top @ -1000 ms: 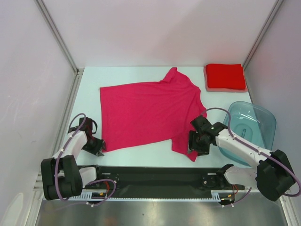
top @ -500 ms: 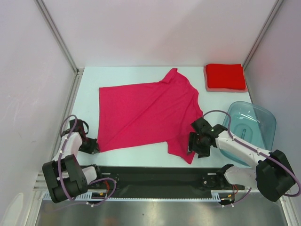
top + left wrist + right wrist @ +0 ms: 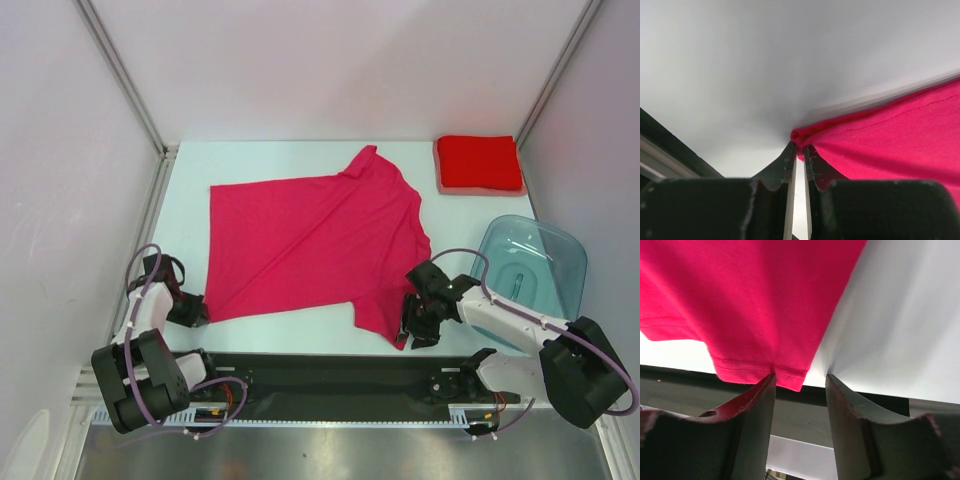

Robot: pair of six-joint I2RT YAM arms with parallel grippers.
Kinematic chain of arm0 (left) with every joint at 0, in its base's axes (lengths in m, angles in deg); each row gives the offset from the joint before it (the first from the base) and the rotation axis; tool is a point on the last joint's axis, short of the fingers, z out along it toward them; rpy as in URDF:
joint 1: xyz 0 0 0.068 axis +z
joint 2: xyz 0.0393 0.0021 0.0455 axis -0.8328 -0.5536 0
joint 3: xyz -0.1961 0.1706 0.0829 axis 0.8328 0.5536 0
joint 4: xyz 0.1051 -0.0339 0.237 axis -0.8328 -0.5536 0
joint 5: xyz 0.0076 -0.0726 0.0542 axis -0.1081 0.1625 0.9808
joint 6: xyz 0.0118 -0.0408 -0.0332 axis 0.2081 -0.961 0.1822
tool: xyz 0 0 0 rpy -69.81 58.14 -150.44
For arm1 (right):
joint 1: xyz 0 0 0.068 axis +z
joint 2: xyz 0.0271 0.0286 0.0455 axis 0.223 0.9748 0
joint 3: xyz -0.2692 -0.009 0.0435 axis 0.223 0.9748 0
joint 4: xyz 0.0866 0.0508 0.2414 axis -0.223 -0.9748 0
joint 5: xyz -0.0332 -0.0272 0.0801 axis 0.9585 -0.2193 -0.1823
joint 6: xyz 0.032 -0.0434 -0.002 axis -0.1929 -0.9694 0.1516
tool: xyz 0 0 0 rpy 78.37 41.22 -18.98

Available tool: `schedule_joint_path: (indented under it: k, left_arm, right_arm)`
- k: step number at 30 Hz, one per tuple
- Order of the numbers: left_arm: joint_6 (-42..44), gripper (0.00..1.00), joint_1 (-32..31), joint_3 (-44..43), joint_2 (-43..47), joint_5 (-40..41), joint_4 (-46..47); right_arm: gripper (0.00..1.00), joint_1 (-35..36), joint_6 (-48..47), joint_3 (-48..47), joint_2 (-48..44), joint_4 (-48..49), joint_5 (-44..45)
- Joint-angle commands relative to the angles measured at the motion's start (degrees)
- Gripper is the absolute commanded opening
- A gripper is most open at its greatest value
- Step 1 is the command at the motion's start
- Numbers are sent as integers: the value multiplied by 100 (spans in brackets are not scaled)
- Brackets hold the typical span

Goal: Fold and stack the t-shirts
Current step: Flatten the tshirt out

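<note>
1 magenta t-shirt point(image 3: 310, 250) flat on table point(image 3: 190, 200)

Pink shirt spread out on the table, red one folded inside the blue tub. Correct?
No. The folded red shirt lies on the table at the far right corner, beyond the blue tub, not inside it, per the top view. The pink shirt is spread out.

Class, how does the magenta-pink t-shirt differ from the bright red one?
The magenta-pink t-shirt lies spread open across the middle of the table; the red t-shirt is folded into a compact rectangle at the far right corner. The magenta-pink t-shirt covers far more surface than the red t-shirt. Both are plain cloth.
</note>
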Motion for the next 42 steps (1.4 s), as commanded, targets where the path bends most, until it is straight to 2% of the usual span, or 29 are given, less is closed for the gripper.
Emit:
schedule_joint_path:
  k: [1, 9, 12, 15, 16, 21, 28, 32, 39, 40, 42]
  left_arm:
    - [143, 16, 92, 51, 142, 250, 252]
    - [160, 18, 92, 51, 178, 232, 287]
    - [160, 19, 101, 51, 195, 223, 278]
    - [160, 18, 92, 42, 204, 241, 243]
    - [160, 18, 92, 42, 213, 241, 234]
    - [107, 12, 92, 42, 265, 276, 173]
    - [81, 11, 92, 51, 283, 285, 120]
    - [-24, 10, 92, 51, 335, 364, -46]
    - [-218, 6, 101, 86, 512, 408, -302]
    - [-218, 8, 92, 78, 494, 382, -293]
    - [-209, 22, 92, 78, 476, 329, -258]
  right_arm:
    - [49, 48, 168, 112, -128, 168, -248]
    - [43, 39, 159, 174, 118, 362, -197]
    - [31, -57, 150, 183, 100, 493, -283]
    - [13, -75, 159, 191, -13, 494, -275]
    - [0, -75, 159, 200, -49, 476, -292]
    - [0, 65, 378, 244, -374, 3, -135]
    - [0, 479, 747, 226, -1147, -1113, 480]
    - [0, 487, 827, 428, -1473, -1202, 420]
    - [0, 725, 1003, 525, -1482, -1053, 296]
    - [0, 742, 1012, 525, -1456, -984, 288]
    - [0, 751, 959, 447, -1421, -895, 287]
